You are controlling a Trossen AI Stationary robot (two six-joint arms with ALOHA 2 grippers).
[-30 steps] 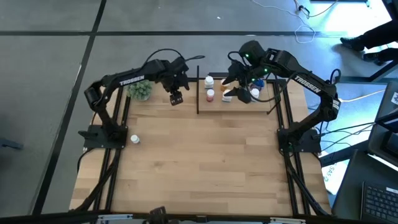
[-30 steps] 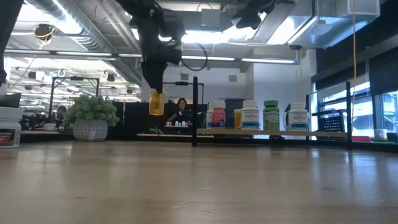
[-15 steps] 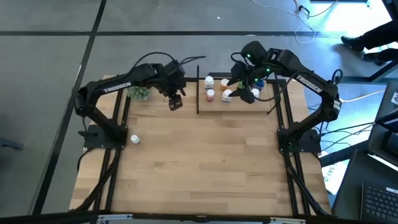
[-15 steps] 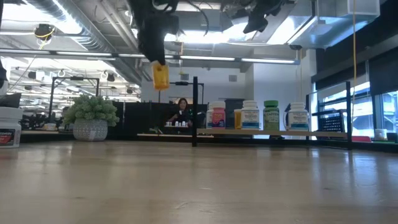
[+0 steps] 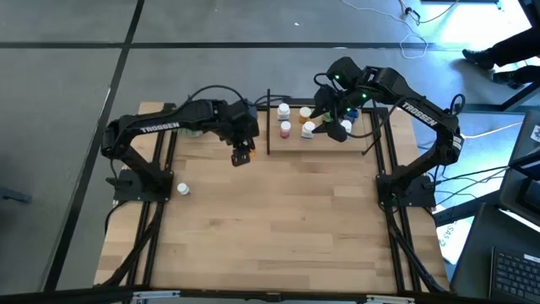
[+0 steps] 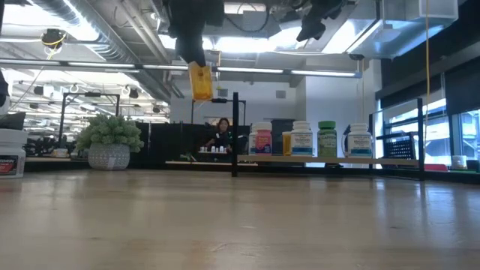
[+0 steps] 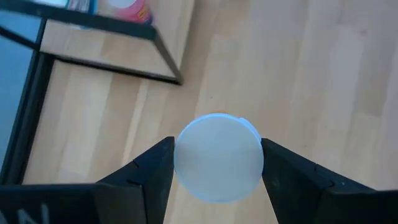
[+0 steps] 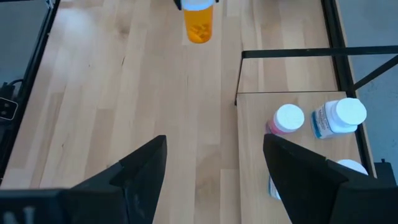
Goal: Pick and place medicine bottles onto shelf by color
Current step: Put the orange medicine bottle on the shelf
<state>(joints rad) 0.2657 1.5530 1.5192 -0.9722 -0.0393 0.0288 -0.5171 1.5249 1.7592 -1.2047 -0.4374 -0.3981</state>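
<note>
My left gripper is shut on an orange medicine bottle with a white cap, high above the table, left of the shelf. The bottle also shows in the right wrist view. The shelf, a light wood board with black posts, stands at the far right. On it stand a pink-red bottle, an orange one, a white one, a green one and a white one with a blue label. My right gripper is open and empty above the shelf. My left gripper pinches the bottle's white cap between its two fingers, one on each side of the cap. The fingers point down from above. The bottle hangs upright below them, lifted clear of the table.
A white bottle stands near the table's left edge, beside the left arm's base. A green bushy plant in a pot stands at the far left. The shelf's black corner post rises just right of the held bottle.
My left gripper has risen and gone toward the table's near edge and a little to the right, staying shut on the orange bottle. The bottle stays upright and hangs higher above the table than before.
</note>
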